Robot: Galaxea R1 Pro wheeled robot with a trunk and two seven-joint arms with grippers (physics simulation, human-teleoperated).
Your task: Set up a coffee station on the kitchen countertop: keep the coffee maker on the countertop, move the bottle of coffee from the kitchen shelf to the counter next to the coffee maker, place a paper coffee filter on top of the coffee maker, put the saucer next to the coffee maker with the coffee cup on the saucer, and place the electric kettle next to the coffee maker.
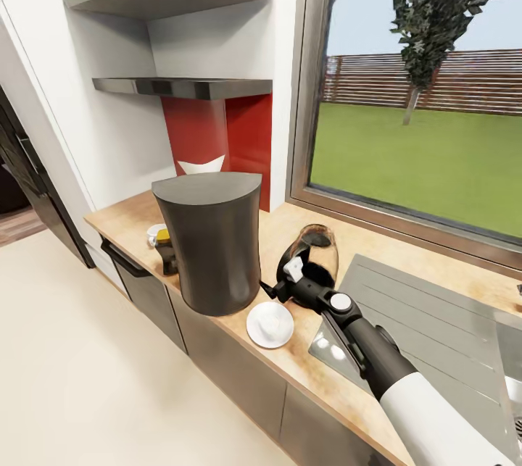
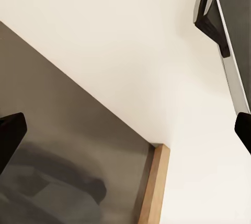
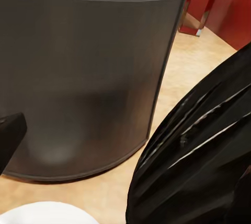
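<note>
The right hand (image 1: 293,279) is open at the tilted kettle (image 1: 317,252) over the tabletop (image 1: 304,368) near its front edge, beside the coffee maker (image 1: 210,241); rigid, breakable glass, best carried by the handle.

The coffee maker (image 1: 212,241) stands on the countertop (image 1: 304,372) near its front edge, and the paper coffee filter (image 1: 201,165) sits behind it at about 12 o'clock, against the wall panel (image 1: 243,140). At the maker's 9 o'clock, just beside it, is the bottle of coffee (image 1: 166,251) with a cup (image 1: 154,233) behind that, and at its 4 o'clock lies the saucer (image 1: 270,324) with the coffee cup (image 1: 271,319) on it. At the maker's 3 o'clock the electric kettle (image 1: 313,259) is tilted over on the counter, my right gripper (image 1: 286,285) at its base, and the draining board (image 1: 428,328) lies beyond it at 3 o'clock.
</note>
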